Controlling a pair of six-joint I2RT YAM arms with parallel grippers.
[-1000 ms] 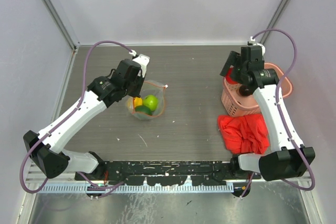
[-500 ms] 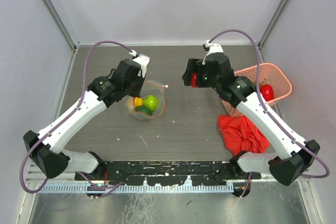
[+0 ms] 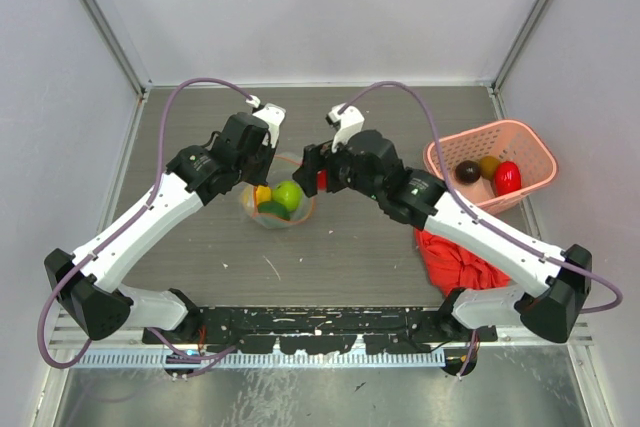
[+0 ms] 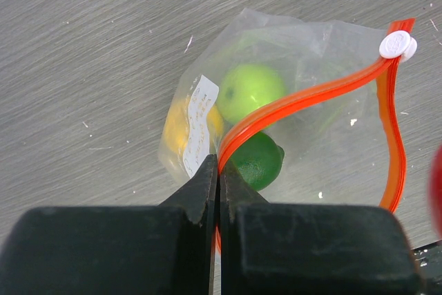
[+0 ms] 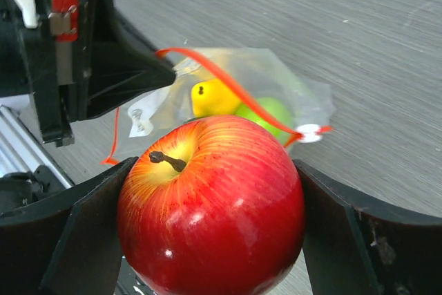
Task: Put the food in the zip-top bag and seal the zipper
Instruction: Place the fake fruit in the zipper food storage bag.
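Observation:
The clear zip-top bag (image 3: 282,197) lies left of centre with its mouth open, holding a yellow fruit (image 4: 178,126), a light green fruit (image 4: 250,91) and a dark green fruit (image 4: 257,159). My left gripper (image 4: 218,165) is shut on the bag's red-orange zipper (image 4: 311,94) and holds one edge up. My right gripper (image 5: 213,219) is shut on a red apple (image 5: 210,215) and holds it just right of the bag's mouth; the apple also shows in the top view (image 3: 322,181). The bag shows beyond the apple in the right wrist view (image 5: 228,98).
A pink lattice basket (image 3: 537,144) at the right rear holds a dark brown fruit (image 3: 467,171), an orange-brown fruit (image 3: 489,166) and a red fruit (image 3: 507,178). A red cloth (image 3: 470,265) lies in front of it, partly under my right arm.
My right gripper has swung left from the basket, carrying the red apple across the table to the bag's mouth. My left gripper and the bag have not moved.

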